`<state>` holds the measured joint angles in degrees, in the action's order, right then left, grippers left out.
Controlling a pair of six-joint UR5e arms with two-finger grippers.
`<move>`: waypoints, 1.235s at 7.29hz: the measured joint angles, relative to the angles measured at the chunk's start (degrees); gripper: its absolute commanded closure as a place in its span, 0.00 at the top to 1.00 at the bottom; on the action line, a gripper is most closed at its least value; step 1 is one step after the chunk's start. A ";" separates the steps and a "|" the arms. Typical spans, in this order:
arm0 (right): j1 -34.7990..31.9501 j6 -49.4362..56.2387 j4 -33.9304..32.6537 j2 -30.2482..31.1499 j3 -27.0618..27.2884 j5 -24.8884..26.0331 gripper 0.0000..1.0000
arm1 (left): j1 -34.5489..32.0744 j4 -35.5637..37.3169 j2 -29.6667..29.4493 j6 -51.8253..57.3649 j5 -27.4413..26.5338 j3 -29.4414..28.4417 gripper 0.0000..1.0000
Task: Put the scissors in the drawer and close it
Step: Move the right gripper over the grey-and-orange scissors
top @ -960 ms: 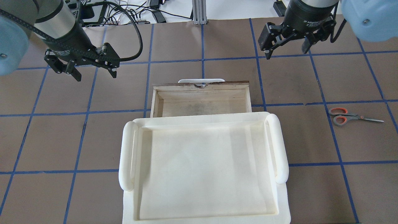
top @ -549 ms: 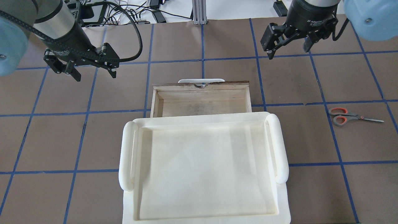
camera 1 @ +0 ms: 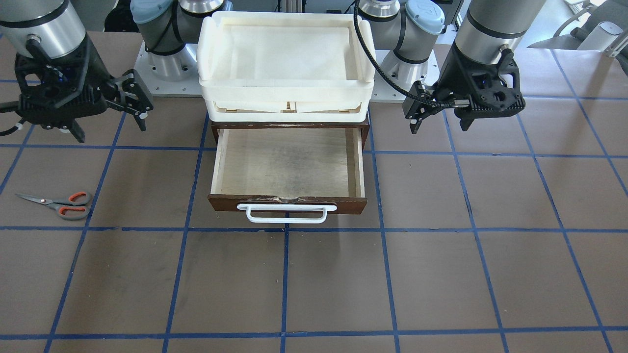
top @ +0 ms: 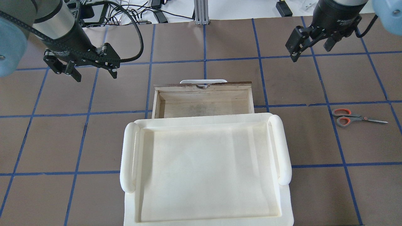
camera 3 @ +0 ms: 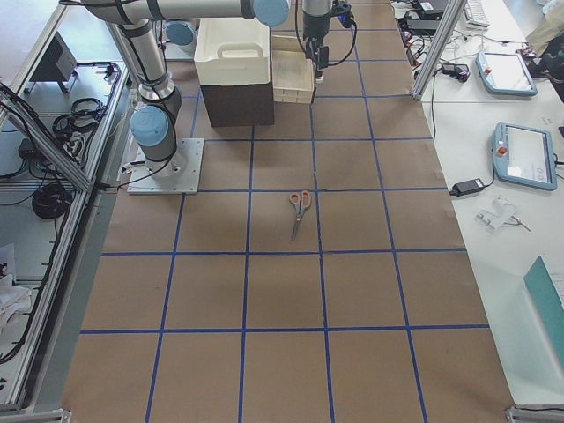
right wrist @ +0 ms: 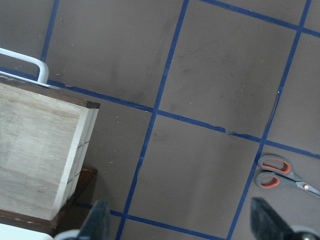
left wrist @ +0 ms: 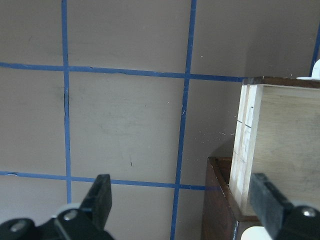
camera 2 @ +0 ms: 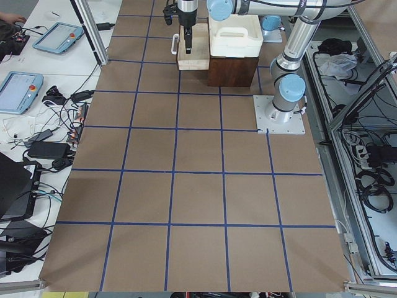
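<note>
The small pair of scissors with dark metal blades and grey, orange-lined handles (top: 355,117) is lying flat on the brown table marked with blue tape lines (top: 314,138). It is lying on the robot's right side, well apart from the dark brown wooden drawer with a pale plywood interior (top: 201,106), with the blades pointing away from it. The drawer is being left pulled out and bare inside, under the stacked white plastic trays (top: 127,157), with its wide white bar handle (camera 1: 287,214) turned away from the robot. Over the last second the right gripper (top: 311,51) has been carried sideways, off the drawer's far right corner and towards the strip of table where the scissors are lying. Its fingers are being held wide apart, with nothing between them. In the right wrist view the scissors are being framed at the lower right, so the reach for the pick is judged to be just beginning, with a descent still needed. The left gripper (top: 95,77) is being kept where it was, beyond the drawer's left corner, fingers likewise spread and empty.
</note>
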<state>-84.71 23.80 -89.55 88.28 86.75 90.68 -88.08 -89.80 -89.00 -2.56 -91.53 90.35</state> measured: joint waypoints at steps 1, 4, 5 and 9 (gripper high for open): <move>3.50 7.16 -0.09 0.18 2.67 0.20 1.00 | 0.01 0.03 0.02 -0.01 0.00 0.00 1.00; 16.39 38.23 -5.58 -1.96 11.23 1.48 1.00 | 0.08 0.06 0.10 -0.04 -0.62 0.00 1.00; 20.67 50.94 -9.81 -2.98 14.32 2.09 1.00 | 0.07 0.07 0.10 -0.06 -0.91 0.01 1.00; 31.29 87.27 -26.82 -9.16 20.41 2.17 1.00 | 0.03 0.01 0.11 -0.08 -1.17 0.08 1.00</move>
<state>-53.42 111.07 -116.37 79.12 107.16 92.85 -88.05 -89.79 -88.89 -2.63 -92.69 90.43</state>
